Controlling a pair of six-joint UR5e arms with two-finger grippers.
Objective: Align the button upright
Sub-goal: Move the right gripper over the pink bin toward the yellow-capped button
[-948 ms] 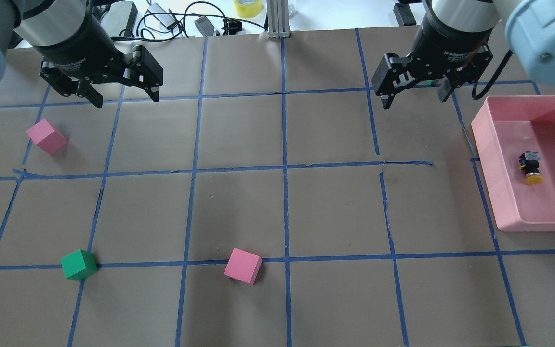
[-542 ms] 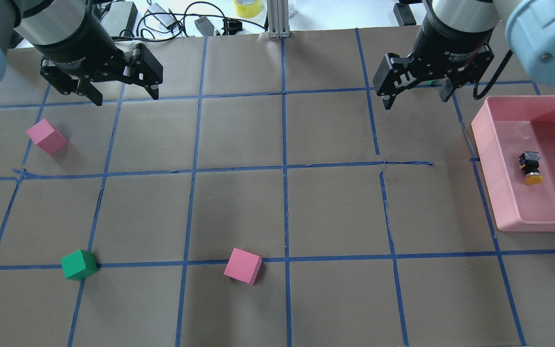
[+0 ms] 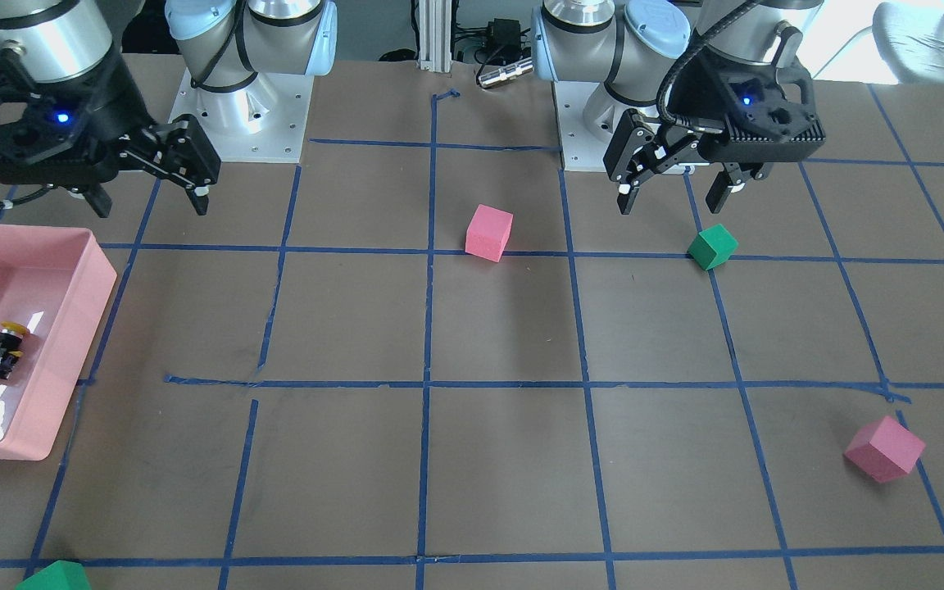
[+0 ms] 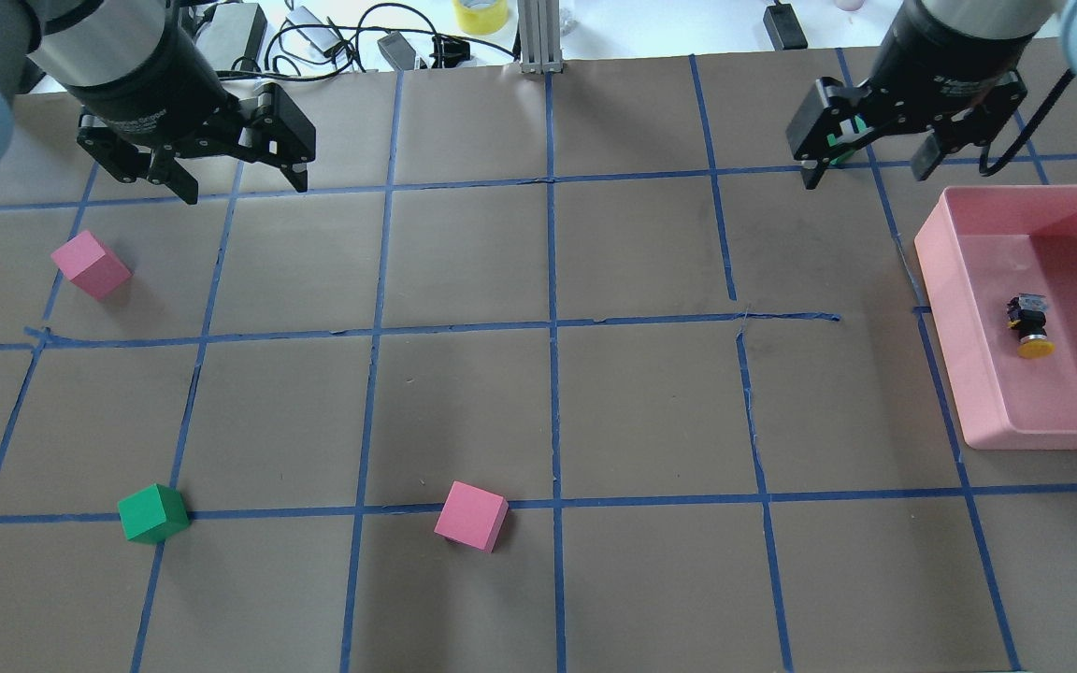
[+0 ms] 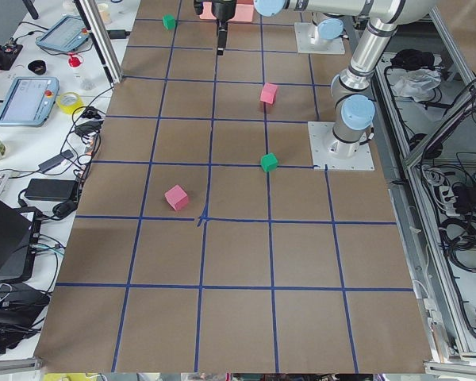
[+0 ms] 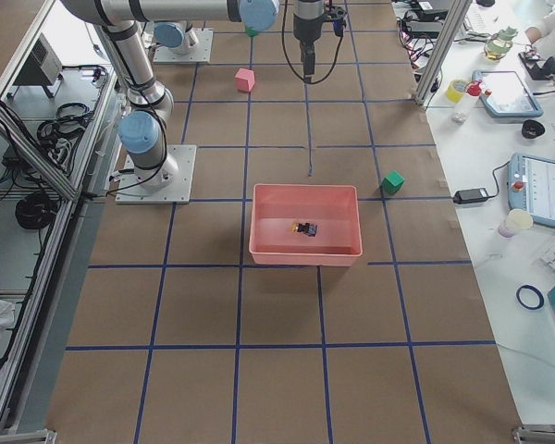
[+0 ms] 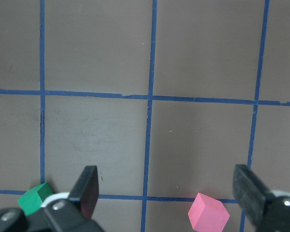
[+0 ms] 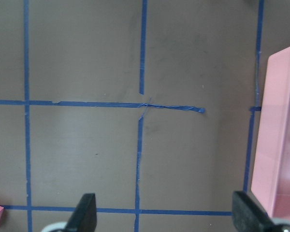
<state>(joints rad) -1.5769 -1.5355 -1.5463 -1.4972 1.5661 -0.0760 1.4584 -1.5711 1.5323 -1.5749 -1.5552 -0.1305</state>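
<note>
The button [image 4: 1029, 327] lies on its side inside the pink tray [image 4: 933, 257] at the table's right, its yellow cap pointing toward the robot. It also shows in the front-facing view [image 3: 3, 351] and the right exterior view [image 6: 305, 228]. My right gripper [image 4: 866, 178] is open and empty, hovering above the table to the left of the tray. My left gripper [image 4: 246, 192] is open and empty over the far left of the table. Both wrist views show open fingers with nothing between them.
A pink cube [image 4: 90, 264] lies below the left gripper. A green cube [image 4: 153, 513] and another pink cube [image 4: 471, 515] sit near the front. A second green cube [image 6: 393, 181] lies beyond the tray. The tray's wall shows in the right wrist view [image 8: 275, 145].
My right gripper has moved right and farther from the robot, closer to the tray's far corner. The left gripper, the button and the cubes have not moved.
</note>
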